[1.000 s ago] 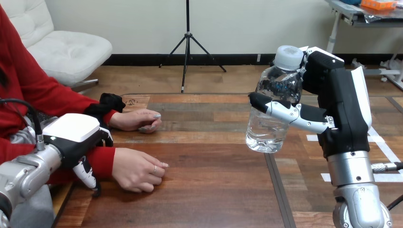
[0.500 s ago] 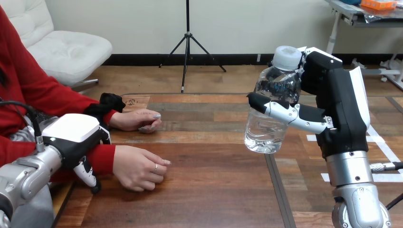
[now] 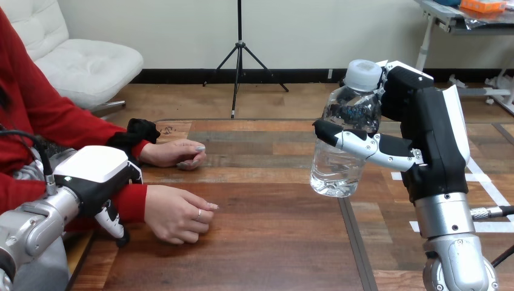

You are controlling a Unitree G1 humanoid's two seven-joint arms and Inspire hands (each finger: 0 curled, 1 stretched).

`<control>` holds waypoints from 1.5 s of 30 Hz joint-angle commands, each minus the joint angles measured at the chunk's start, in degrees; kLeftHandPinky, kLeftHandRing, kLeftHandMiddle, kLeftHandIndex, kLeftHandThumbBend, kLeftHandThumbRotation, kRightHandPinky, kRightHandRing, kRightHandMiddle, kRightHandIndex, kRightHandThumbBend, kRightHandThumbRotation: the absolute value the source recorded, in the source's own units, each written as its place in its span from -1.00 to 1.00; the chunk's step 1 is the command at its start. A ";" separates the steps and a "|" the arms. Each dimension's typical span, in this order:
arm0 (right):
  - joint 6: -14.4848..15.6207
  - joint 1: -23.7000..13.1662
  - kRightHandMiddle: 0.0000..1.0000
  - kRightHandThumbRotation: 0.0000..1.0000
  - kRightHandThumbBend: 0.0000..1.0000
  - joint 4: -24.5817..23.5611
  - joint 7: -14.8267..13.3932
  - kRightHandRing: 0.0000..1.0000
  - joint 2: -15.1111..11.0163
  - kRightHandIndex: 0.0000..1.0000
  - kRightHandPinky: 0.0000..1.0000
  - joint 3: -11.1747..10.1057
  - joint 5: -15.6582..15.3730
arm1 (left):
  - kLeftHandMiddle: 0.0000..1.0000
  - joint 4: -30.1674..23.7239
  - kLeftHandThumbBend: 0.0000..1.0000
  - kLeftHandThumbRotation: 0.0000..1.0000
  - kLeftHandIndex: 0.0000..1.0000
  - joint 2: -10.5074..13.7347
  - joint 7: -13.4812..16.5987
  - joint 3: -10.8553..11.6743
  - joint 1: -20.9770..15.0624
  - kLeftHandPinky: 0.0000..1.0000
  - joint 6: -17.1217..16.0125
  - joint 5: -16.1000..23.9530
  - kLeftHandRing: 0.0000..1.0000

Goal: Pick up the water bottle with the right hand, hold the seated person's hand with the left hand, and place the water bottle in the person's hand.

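At the lower left, the left robot hand (image 3: 97,176) is sitting over the red sleeve at the wrist of the person's nearer hand (image 3: 176,215), which is resting on the bench (image 3: 273,242); whether it is gripping cannot be told. At the right, the right robot hand (image 3: 424,136) is clasping the water bottle (image 3: 339,160), cap up, clear above the bench. Left of centre, the person's farther hand (image 3: 176,153) is lying loosely curled. The carry seems to be running: next the bottle is needing to travel left to the person's hands. Showing: one bottle, two robot hands, two person's hands.
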 commanded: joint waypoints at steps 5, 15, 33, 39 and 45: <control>-2.02 -7.02 -0.04 -1.00 0.59 -0.25 -0.47 -0.34 0.21 0.00 -0.46 0.39 -0.46 | 0.03 0.49 0.70 -0.86 0.05 -2.01 1.05 1.16 -1.18 -0.12 -1.96 -2.75 -0.06; -3.16 -8.71 0.00 -1.00 0.61 1.96 -0.70 -0.32 0.27 0.02 -0.45 0.79 -1.80 | -0.01 -0.06 0.65 -0.86 0.00 -1.96 1.00 1.69 -0.90 -0.20 -5.57 -5.00 -0.11; -5.06 -11.46 0.01 -1.00 0.66 6.75 -2.21 -0.30 1.14 0.02 -0.42 1.92 -4.35 | -0.04 -0.88 0.60 -0.60 -0.03 -2.45 1.95 2.64 -0.68 -0.29 -11.51 -7.99 -0.17; -5.20 -12.16 0.01 -1.00 0.65 7.85 -2.35 -0.29 1.55 0.02 -0.41 2.55 -4.75 | -0.04 -1.06 0.59 -0.54 -0.02 -2.78 1.95 3.13 -0.78 -0.28 -13.08 -8.57 -0.16; -5.53 -12.74 0.01 -1.00 0.66 9.12 -2.72 -0.29 2.07 0.02 -0.41 3.15 -5.38 | -0.04 -1.42 0.57 -0.48 -0.01 -3.08 2.42 3.25 -0.99 -0.28 -14.22 -8.71 -0.16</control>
